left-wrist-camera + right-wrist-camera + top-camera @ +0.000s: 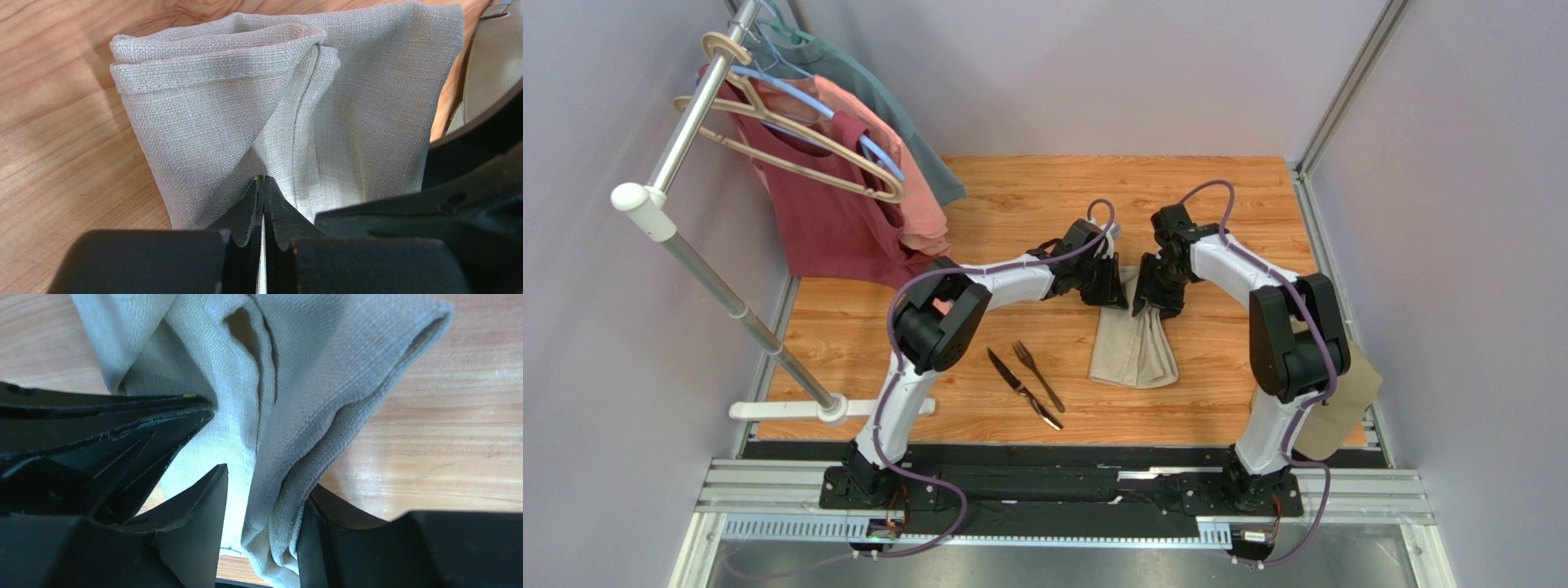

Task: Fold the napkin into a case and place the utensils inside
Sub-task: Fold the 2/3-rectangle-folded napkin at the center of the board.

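- Centrally on the wooden desk (pixel 1210 208) lies the napkin (pixel 1134 343), a beige cloth spread flat at its near end and gathered narrow at its far end, where both arms meet it.
- Left claw (pixel 264 184): fingers pressed together, their tips at the napkin with no fold between them.
- Right claw (pixel 264 487): fingers parted, with bunched napkin cloth passing between them.
- Fork (pixel 1039 375) and knife (pixel 1022 388): side by side on the desk, left of the napkin and apart from it.
- Tan cap (pixel 1345 404): at the desk's right edge, partly hidden by the right arm.
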